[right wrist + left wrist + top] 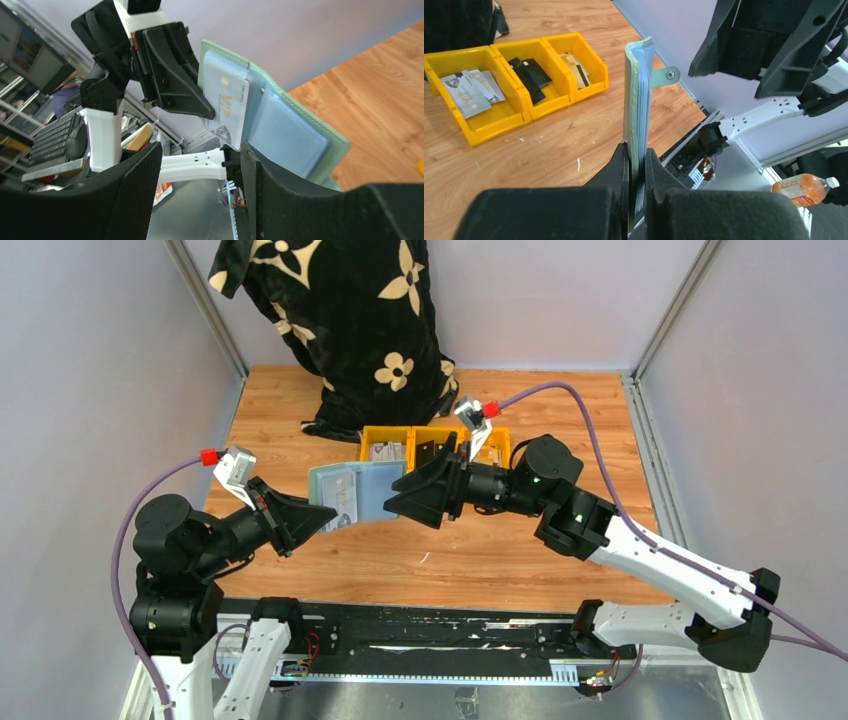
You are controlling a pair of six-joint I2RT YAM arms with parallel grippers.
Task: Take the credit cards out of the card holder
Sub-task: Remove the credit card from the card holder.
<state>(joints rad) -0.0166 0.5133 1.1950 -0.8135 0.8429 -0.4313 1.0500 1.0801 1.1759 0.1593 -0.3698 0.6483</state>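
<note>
Your left gripper is clamped on one end of the card holder, holding it up off the wooden table with its pale blue inside facing the right arm. From the left wrist you see it edge-on and upright, snap tab sticking out to the side.

Your right gripper sits just beside the holder's free end with its jaws apart and nothing held between them. You cannot tell whether one finger touches the holder.

One pale card marked VIP sticks partway out of a pocket, next to the left gripper's fingers.

Three yellow bins stand in a row at the back of the table. One holds grey cards, the middle one black cards, the third tan cards. A black flowered cloth bag stands behind them.
</note>
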